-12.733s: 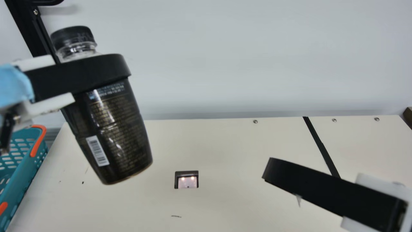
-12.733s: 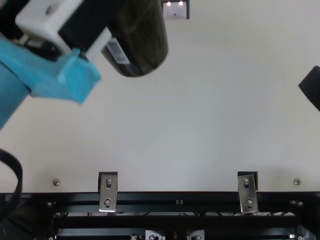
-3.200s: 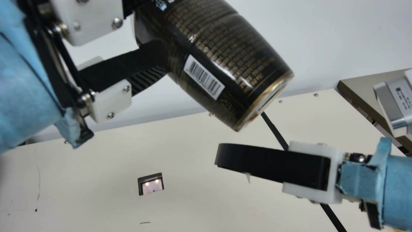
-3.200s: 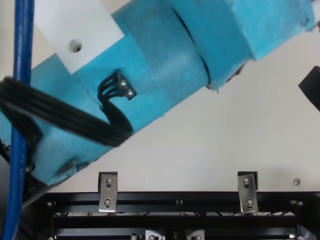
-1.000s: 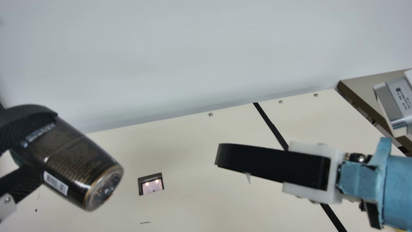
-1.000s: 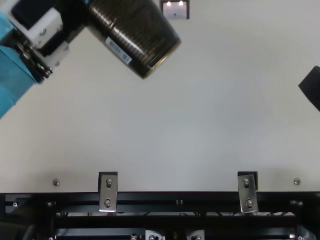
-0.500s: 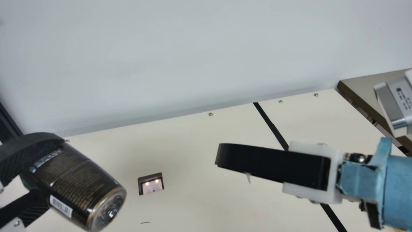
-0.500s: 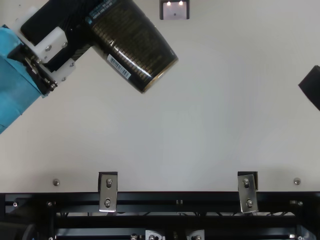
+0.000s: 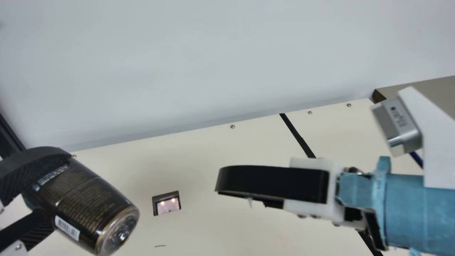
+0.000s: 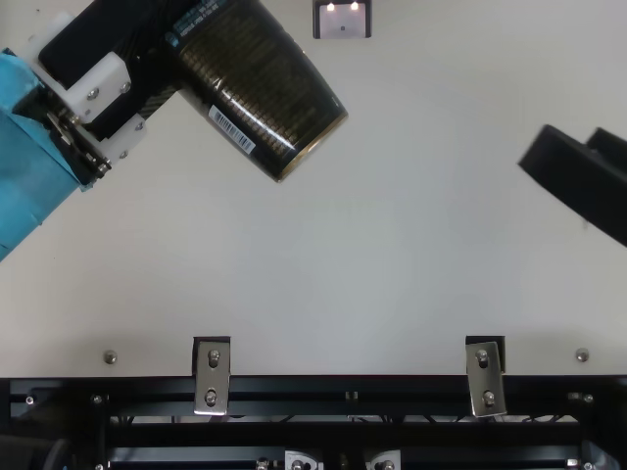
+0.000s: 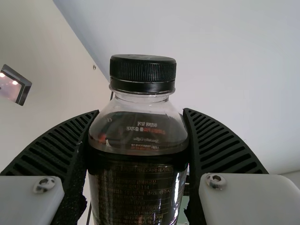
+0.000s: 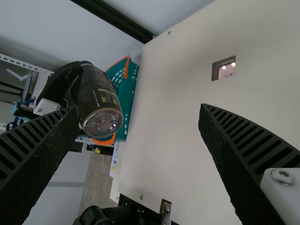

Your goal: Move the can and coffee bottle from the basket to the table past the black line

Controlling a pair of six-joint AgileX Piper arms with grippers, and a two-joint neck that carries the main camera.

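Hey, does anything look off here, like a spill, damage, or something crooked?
I see no spill. The coffee bottle is tilted in the left gripper, but its cap is on. Oddly, a small pale sliver juts beneath the right gripper, and a dark scuff marks the table.

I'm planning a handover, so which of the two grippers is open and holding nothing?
The right gripper: its fingers stand wide apart, whereas the left gripper grips the coffee bottle.
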